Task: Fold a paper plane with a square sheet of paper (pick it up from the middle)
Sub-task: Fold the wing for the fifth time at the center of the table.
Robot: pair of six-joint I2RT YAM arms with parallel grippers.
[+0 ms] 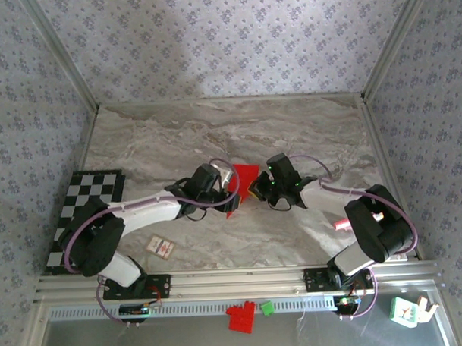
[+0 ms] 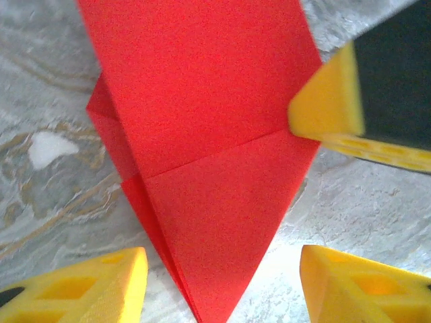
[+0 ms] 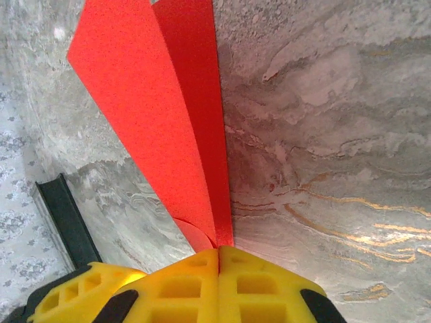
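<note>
The red paper [image 1: 245, 175] is folded into a pointed, layered shape with a cross crease and is held up off the marble table [image 1: 214, 128]. In the left wrist view the red paper [image 2: 202, 134] hangs with its point down between my left gripper's [image 2: 222, 289] part-open yellow fingers [image 2: 101, 289], which do not touch it. My right gripper [image 3: 219, 254] is shut on the edge of the red paper [image 3: 155, 114], whose layers fan upward from the pads. The right gripper's finger [image 2: 330, 101] shows at the paper's right edge. From above, both grippers, left [image 1: 220, 190] and right [image 1: 260, 187], meet at the paper.
A checkerboard mat [image 1: 91, 197] lies at the left edge. A small white card with a red mark [image 1: 159, 247] lies near the left arm. A pink item [image 1: 341, 224] sits by the right arm. Red [image 1: 240, 317] and green [image 1: 267, 308] bricks rest below the front rail.
</note>
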